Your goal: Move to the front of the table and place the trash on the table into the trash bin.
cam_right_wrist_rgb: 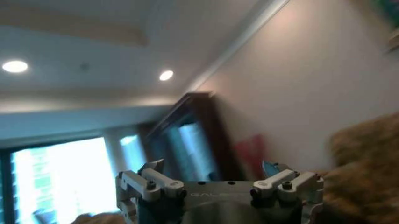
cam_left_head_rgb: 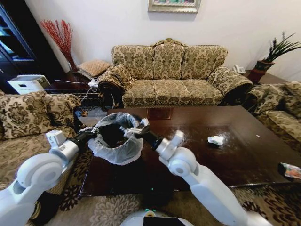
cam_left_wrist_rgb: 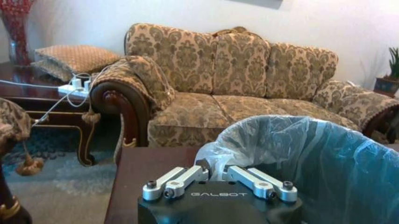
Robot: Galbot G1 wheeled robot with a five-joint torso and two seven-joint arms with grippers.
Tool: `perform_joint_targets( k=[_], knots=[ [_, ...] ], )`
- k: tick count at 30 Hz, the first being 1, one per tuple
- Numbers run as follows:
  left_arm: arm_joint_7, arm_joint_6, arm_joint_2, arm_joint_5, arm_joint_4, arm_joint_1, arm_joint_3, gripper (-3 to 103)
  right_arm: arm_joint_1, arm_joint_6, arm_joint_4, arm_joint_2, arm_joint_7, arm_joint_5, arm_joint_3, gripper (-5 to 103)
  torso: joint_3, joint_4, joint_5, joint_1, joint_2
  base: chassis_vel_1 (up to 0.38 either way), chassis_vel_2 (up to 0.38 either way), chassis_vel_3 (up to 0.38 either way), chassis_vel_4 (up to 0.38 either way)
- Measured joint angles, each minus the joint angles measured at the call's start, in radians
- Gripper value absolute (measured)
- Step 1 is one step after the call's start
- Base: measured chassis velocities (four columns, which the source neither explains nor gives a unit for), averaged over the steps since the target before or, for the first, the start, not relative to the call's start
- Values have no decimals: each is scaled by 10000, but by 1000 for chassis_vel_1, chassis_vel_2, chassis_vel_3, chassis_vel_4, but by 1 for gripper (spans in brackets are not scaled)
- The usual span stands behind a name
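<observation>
The trash bin (cam_left_head_rgb: 115,140), a dark bin lined with a crinkled whitish bag, stands at the left end of the dark-brown table (cam_left_head_rgb: 202,155). My left gripper (cam_left_head_rgb: 93,133) is shut on the bag-covered rim, and in the left wrist view its fingers (cam_left_wrist_rgb: 187,176) pinch the plastic of the trash bin (cam_left_wrist_rgb: 311,158). My right gripper (cam_left_head_rgb: 134,129) hovers over the bin's mouth. In the right wrist view the gripper (cam_right_wrist_rgb: 213,165) stands open with nothing between its fingers. Trash lies on the table: a white wrapper (cam_left_head_rgb: 216,140) right of centre and a colourful packet (cam_left_head_rgb: 290,170) at the right edge.
A patterned sofa (cam_left_head_rgb: 169,75) stands behind the table. Matching armchairs flank it on the left (cam_left_head_rgb: 28,117) and right (cam_left_head_rgb: 282,108). A dark side table (cam_left_wrist_rgb: 37,100) with a power strip sits at the far left, and a potted plant (cam_left_head_rgb: 275,54) stands at the back right.
</observation>
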Motion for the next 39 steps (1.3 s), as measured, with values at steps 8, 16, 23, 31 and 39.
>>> perform_joint_targets(
  k=[8,16,23,31,39],
  knots=[
    [-117,-96,-257,0,35,43,4,4,-3153,49,-1716,185,286,-1634,3516,100,0,-1,3,1,-1,0,0,0,0],
    [-122,-86,-493,-7,-50,99,68,4,-4805,153,-3006,424,839,-1953,4999,100,-1,-3,-1,-3,-1,-3,-2,7,2],
    [-118,-54,-747,42,-95,223,82,4,-4604,168,-3630,671,1092,-2005,5575,100,-1,-1,-1,-1,-2,-95,-90,105,103],
    [-111,-48,-806,64,-89,202,124,4,-4542,82,-3995,466,766,-1840,5694,100,0,-1,0,0,-2,-230,-219,223,216],
    [-65,-47,-874,128,-52,142,222,4,-4469,1326,-5247,494,-833,-2529,5679,100,2,-3,4,1,-2,-313,-321,289,307]
  ],
)
